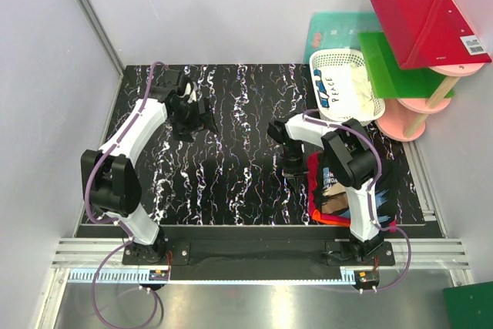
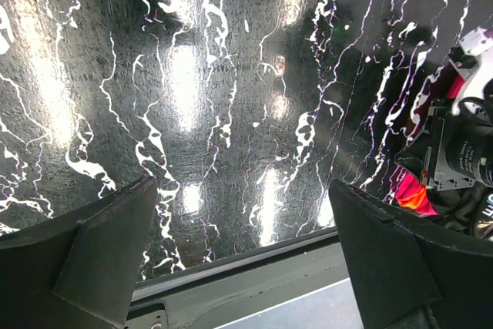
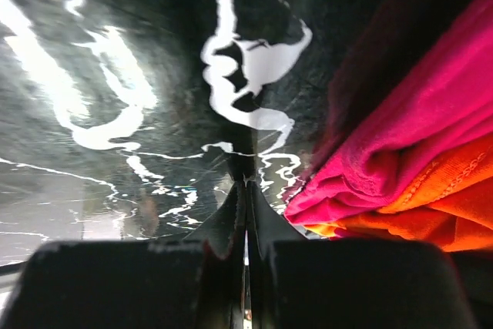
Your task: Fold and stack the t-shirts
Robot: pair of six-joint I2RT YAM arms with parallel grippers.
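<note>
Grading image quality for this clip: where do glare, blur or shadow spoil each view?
Top external: sharp and evenly lit, with soft arm shadows on the marbled tabletop. Left wrist: lamp glare streaks the glossy tabletop, and the open left gripper is dark and underexposed. Right wrist: the tabletop is smeared and out of focus, the shut right gripper is a dark silhouette, and the pink and orange t-shirts are sharper.

White-black arms [image 1: 135, 130], purple cables [image 1: 94, 182].

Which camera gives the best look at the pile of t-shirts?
The top external view: it shows where the t-shirt pile lies and its outline, though the right arm covers its middle. The right wrist view shows only red and orange folds up close; the left wrist, a sliver.
</note>
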